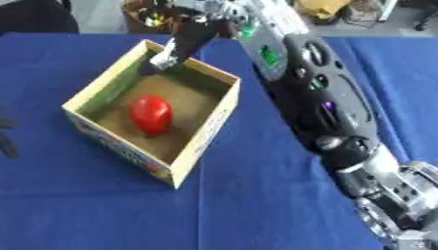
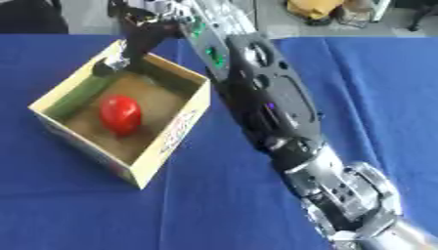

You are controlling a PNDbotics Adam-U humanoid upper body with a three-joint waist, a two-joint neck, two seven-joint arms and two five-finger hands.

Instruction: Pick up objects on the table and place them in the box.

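In the left eye view, an open cardboard box is seen on a blue table, turned askew so that one corner points toward the camera. A red rounded object lies on the brown floor inside the box, near the middle. The right arm is stretched from the lower right corner across the table to the far corner of the box, where the right hand is held over the rim with dark fingers pointing down into the box; whether the fingers are released or curled on something cannot be told. A dark shape at the left edge may be part of the left hand, but it cannot be made out. In the right eye view, the same box is shown further left, with the red object again resting inside it, apart from the walls. The right hand is seen above the far corner, its fingertips just inside the rim.
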